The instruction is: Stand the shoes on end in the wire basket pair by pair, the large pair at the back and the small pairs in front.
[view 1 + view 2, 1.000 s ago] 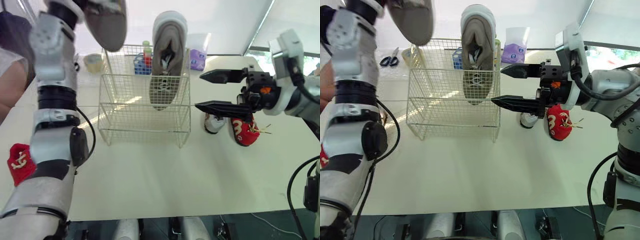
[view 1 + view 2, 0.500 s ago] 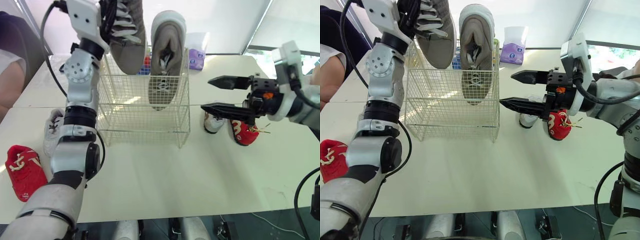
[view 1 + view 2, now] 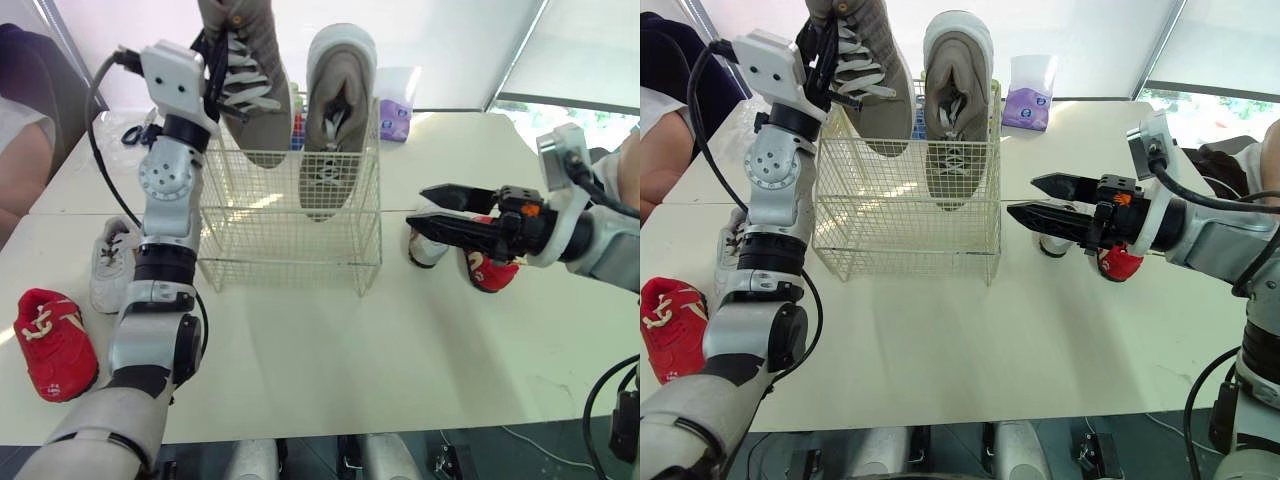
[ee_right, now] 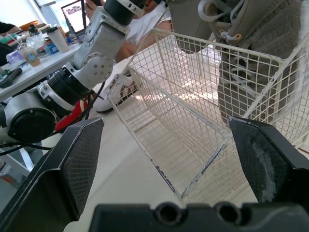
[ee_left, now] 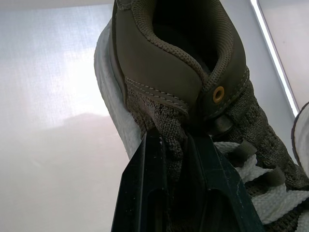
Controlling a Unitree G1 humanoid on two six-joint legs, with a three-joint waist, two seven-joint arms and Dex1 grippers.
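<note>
Far over on the left of the table (image 3: 300,380) the left red shoe (image 3: 55,343) lies on its sole, with the left white shoe (image 3: 112,265) just beyond it, near the raised left arm. A person's arm (image 3: 20,150) shows at that edge, and scissors (image 3: 133,133) lie farther back. The left gripper (image 5: 175,159) is up high, its two black fingers (image 5: 145,183) squeezed onto the tongue and collar of the held grey shoe (image 3: 245,80), which hangs toe down over the left rear part of the wire basket (image 3: 290,215). Its toe dips below the rim, though I cannot tell whether it touches the bottom. Beside it, on the basket's right rear side, the standing grey shoe (image 3: 335,120) is upright on its toe, heel well above the rim. A purple packet (image 3: 395,118) sits behind the basket. To the right of the basket the right gripper (image 3: 418,206) hovers above the table with its fingers spread apart and nothing between them, pointing toward the basket. Beneath and behind it the right white shoe (image 3: 428,245) and the right red shoe (image 3: 490,270) rest side by side on the table.
</note>
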